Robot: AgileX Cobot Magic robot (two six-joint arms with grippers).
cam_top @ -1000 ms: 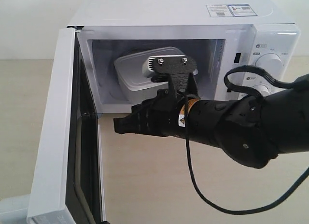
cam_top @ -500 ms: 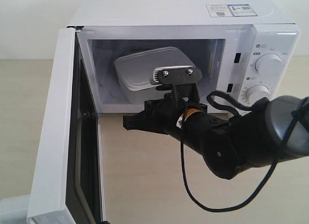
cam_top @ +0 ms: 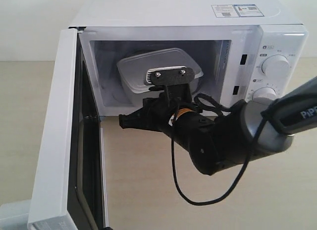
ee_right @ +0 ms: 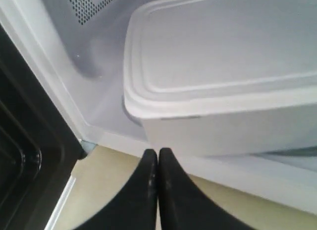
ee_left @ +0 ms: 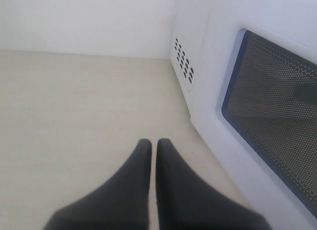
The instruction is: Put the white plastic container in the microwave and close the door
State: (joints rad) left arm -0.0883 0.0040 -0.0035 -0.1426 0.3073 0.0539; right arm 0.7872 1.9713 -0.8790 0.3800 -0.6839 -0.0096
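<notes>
— Just beyond my right pincer (ee_right: 157,153), tips pressed together and empty, the white plastic container (ee_right: 223,66) sits inside the microwave (cam_top: 173,12).

— How would it handle?

— Light, stiff and slick, I'd judge; grip under the lid rim. My left pincer (ee_left: 151,143) is closed too, beside the open door (ee_left: 218,121).

— Any writing?

— My arm (cam_top: 277,126) reads "PiPE"; the far sticker (cam_top: 237,11) is illegible.

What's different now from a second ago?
The right arm shifted slightly in front of the microwave, its wrist dipping a little. The right pincer ends about where it was, shut and empty, just outside the opening. Nothing was grabbed or released. The container stayed inside and the door stayed wide open.
</notes>
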